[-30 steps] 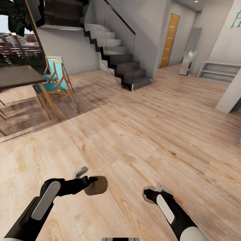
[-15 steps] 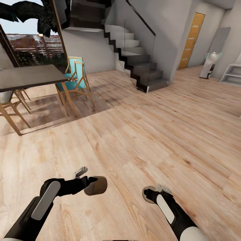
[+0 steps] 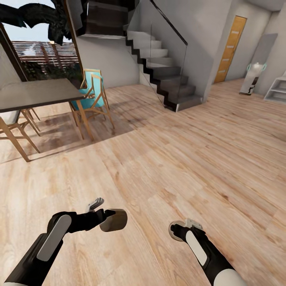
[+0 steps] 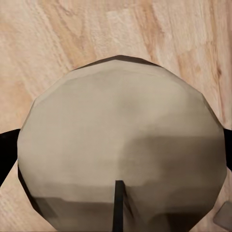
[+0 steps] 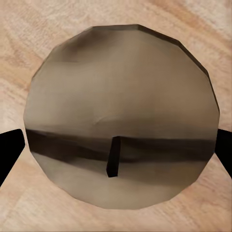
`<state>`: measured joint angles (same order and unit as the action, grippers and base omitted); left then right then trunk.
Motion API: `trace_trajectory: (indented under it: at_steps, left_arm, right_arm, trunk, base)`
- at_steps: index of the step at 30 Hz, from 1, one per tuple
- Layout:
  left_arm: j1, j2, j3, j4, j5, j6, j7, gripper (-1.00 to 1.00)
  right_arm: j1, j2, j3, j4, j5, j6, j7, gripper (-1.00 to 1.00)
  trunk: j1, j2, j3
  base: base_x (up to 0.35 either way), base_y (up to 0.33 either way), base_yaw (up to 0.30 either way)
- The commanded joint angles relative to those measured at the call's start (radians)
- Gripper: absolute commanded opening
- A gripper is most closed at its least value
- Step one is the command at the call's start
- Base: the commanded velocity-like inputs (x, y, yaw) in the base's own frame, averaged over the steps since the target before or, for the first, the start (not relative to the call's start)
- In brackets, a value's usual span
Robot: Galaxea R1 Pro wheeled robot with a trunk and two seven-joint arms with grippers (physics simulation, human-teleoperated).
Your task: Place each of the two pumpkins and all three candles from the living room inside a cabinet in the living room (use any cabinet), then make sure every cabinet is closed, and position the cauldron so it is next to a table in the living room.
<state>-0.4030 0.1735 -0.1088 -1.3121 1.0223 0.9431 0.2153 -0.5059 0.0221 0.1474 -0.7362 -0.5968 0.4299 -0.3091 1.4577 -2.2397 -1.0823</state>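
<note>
I carry two candles. A beige candle (image 3: 114, 220) lies sideways in my left gripper (image 3: 106, 217), which is shut on it low over the wood floor. In the left wrist view that candle (image 4: 121, 145) shows its round top and dark wick. My right gripper (image 3: 179, 229) is shut on a second candle (image 3: 174, 231), partly hidden by the wrist. The right wrist view shows this candle (image 5: 121, 116) end-on between black fingers (image 5: 9, 150). The pumpkins, cabinet, cauldron and table are out of view.
A dark dining table (image 3: 35, 93) with wooden chairs, one with a teal seat (image 3: 93, 99), stands at the left by a window. A staircase (image 3: 167, 75) rises ahead, with an orange door (image 3: 230, 47) and white shelves (image 3: 278, 89) at the far right. Light wood floor (image 3: 178, 159) stretches ahead.
The whole view has swung to the left, bringing more of the dining table and window into sight. Both arms and their candles hold the same pose.
</note>
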Motion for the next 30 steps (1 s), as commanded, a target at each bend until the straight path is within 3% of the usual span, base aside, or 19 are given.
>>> trace_trajectory:
  at_steps: [1, 22, 26, 30]
  left_arm:
    - [0.0, 0.001, -0.002, -0.001, 0.01, 0.001, 0.01, -1.0]
    - [0.0, 0.001, -0.002, 0.007, -0.003, -0.004, 0.022, -1.0]
    - [-0.001, -0.001, -0.004, 0.046, -0.048, -0.04, 0.11, -1.0]
    - [-0.002, -0.005, -0.007, 0.068, -0.069, -0.094, 0.27, -1.0]
  right_arm:
    - [0.0, -0.001, 0.003, -0.002, -0.011, 0.002, -0.01, -1.0]
    - [0.0, -0.002, 0.003, 0.0, -0.017, 0.009, -0.01, -1.0]
    - [0.0, -0.002, 0.003, 0.0, -0.017, 0.009, -0.01, -1.0]
    - [0.0, -0.003, 0.003, 0.0, -0.018, 0.009, -0.011, -1.0]
  trunk:
    - [-0.004, 0.007, 0.002]
    - [-0.085, 0.154, 0.068]
    - [-0.1, 0.182, 0.081]
    - [-0.115, 0.21, 0.093]
  base:
    - [0.0, 0.0, 0.0]
    - [0.0, 0.0, 0.0]
    - [0.0, 0.0, 0.0]
    - [0.0, 0.0, 0.0]
